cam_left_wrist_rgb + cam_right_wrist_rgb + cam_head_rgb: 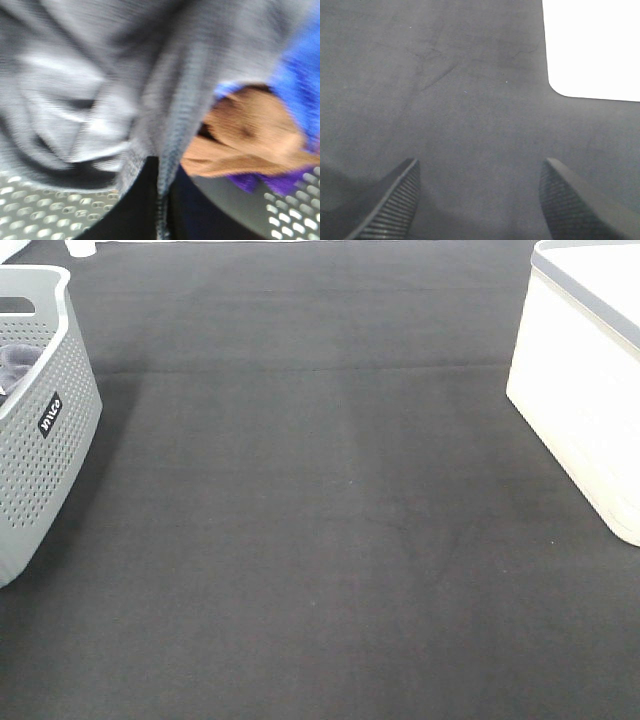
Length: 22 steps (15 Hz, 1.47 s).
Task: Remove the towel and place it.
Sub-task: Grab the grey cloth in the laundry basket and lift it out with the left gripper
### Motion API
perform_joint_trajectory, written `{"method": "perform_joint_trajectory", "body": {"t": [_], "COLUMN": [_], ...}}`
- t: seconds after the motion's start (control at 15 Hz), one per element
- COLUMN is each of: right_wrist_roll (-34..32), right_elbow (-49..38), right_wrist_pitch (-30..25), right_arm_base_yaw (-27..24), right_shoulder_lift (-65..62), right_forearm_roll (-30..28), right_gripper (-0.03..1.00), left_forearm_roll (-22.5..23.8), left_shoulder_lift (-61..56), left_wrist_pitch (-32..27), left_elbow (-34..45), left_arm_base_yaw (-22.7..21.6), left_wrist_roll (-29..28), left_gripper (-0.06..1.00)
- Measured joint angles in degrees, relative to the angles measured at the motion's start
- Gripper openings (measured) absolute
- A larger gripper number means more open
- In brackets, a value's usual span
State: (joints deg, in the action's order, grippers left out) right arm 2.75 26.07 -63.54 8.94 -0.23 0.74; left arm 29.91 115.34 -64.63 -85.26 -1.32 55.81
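Note:
The grey-blue towel [100,75] fills the left wrist view, bunched and blurred, inside the grey perforated basket [40,215]. My left gripper [161,210] shows as two dark fingers close together, with a fold of the towel's hem pinched between them. In the high view only a bit of the towel [18,365] shows inside the basket [50,440] at the far left, and neither arm is in that view. My right gripper [479,200] is open and empty over the black mat.
A brown cloth [240,135] and a blue-purple cloth [300,75] lie in the basket beside the towel. A white bin [590,390] stands at the right edge of the black mat [320,540]; its corner shows in the right wrist view [592,45].

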Motion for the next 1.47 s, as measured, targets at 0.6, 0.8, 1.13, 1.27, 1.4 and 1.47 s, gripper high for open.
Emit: {"method": "perform_joint_trajectory", "body": {"t": [0.6, 0.8, 1.13, 1.27, 1.4, 1.47], "right_wrist_roll": [0.0, 0.0, 0.0, 0.0, 0.0, 0.0], "right_elbow": [0.0, 0.0, 0.0, 0.0, 0.0, 0.0], "right_wrist_pitch": [0.0, 0.0, 0.0, 0.0, 0.0, 0.0], "right_arm_base_yaw": [0.0, 0.0, 0.0, 0.0, 0.0, 0.0], "right_shoulder_lift": [0.0, 0.0, 0.0, 0.0, 0.0, 0.0], "right_forearm_roll": [0.0, 0.0, 0.0, 0.0, 0.0, 0.0], "right_gripper": [0.66, 0.66, 0.66, 0.66, 0.66, 0.66], "left_forearm_roll": [-0.1, -1.0, -10.5, -11.6, -11.5, -11.5], "left_shoulder_lift": [-3.4, -8.4, -15.0, -16.3, -18.2, -19.9], "left_wrist_pitch": [3.4, 1.2, 0.3, 0.3, 0.0, -0.2], "left_elbow": [0.0, -0.1, -0.1, -0.4, -1.8, -2.8], "left_arm_base_yaw": [0.0, 0.0, 0.0, 0.0, 0.0, 0.0], "left_wrist_roll": [-17.0, -18.2, -18.8, -19.5, -20.9, -21.0], "left_gripper": [0.00, 0.00, 0.00, 0.00, 0.00, 0.00]}}
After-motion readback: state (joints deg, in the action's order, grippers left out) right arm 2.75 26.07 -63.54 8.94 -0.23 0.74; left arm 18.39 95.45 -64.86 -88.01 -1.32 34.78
